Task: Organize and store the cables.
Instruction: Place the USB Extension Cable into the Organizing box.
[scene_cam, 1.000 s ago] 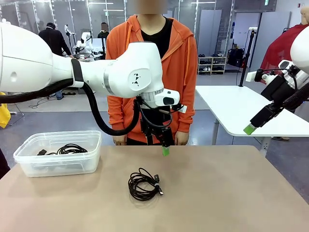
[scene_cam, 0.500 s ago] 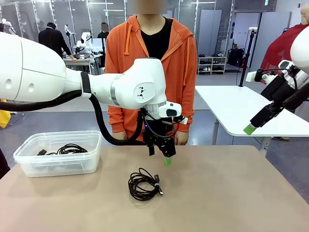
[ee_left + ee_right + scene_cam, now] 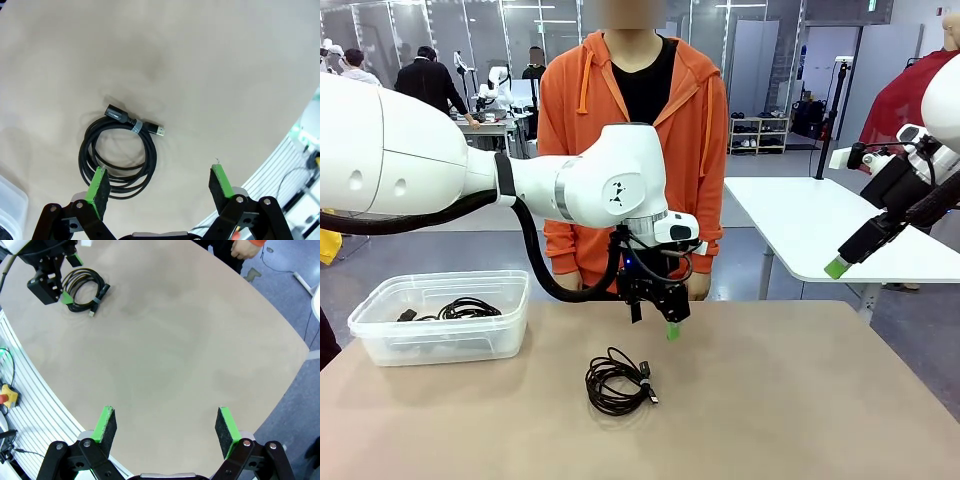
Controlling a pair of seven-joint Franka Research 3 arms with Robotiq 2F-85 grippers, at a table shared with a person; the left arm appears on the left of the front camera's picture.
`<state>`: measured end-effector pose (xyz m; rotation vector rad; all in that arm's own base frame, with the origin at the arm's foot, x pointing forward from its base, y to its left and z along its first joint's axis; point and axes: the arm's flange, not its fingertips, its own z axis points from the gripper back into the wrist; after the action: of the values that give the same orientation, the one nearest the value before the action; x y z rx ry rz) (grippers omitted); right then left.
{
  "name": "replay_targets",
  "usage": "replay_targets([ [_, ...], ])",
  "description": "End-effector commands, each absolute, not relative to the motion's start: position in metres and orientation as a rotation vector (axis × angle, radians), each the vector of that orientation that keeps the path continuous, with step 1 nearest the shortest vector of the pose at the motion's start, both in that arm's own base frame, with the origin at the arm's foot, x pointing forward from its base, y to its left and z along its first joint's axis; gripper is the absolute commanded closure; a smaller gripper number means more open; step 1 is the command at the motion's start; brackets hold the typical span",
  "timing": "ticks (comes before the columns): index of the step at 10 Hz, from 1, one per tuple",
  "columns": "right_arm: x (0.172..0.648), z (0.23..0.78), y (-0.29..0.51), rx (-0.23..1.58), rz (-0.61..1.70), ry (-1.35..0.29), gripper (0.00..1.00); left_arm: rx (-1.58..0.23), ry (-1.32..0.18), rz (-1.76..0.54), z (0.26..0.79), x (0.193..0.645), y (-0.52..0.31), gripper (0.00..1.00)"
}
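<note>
While the left gripper (image 3: 156, 186) is spread empty, the cable (image 3: 118, 156), seemingly just beyond one fingertip, should be centred.

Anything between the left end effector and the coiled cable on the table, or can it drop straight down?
Nothing visible. The left end effector hangs open above the coiled cable, which lies alone on bare table, with open air between them.
</note>
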<state>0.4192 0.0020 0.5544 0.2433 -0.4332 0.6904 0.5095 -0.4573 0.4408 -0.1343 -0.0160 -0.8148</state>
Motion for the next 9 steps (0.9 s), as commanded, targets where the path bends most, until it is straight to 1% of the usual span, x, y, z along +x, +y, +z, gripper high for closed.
replay_targets([
  [1, 0.419, 0.555, 0.002, 0.25, 0.672, -0.435, 0.0, -0.121, -0.027, -0.741, 0.439, 0.513, -0.466, 0.0],
  [3, 0.419, 0.555, 0.002, 0.25, 0.672, -0.435, 0.0, -0.118, -0.006, -0.691, 0.434, 0.514, -0.467, 0.0],
  [4, 0.419, 0.555, 0.002, 0.25, 0.672, -0.435, 0.0, -0.113, -0.037, -0.645, 0.434, 0.515, -0.466, 0.0],
  [6, 0.419, 0.555, 0.002, 0.25, 0.672, -0.435, 0.0, -0.092, -0.065, -0.469, 0.432, 0.515, -0.468, 0.0],
  [8, 0.419, 0.555, 0.002, 0.25, 0.672, -0.435, 0.0, -0.044, -0.094, -0.344, 0.428, 0.516, -0.471, 0.0],
  [9, 0.419, 0.555, 0.002, 0.25, 0.672, -0.435, 0.0, 0.014, -0.092, -0.299, 0.425, 0.515, -0.473, 0.0],
])
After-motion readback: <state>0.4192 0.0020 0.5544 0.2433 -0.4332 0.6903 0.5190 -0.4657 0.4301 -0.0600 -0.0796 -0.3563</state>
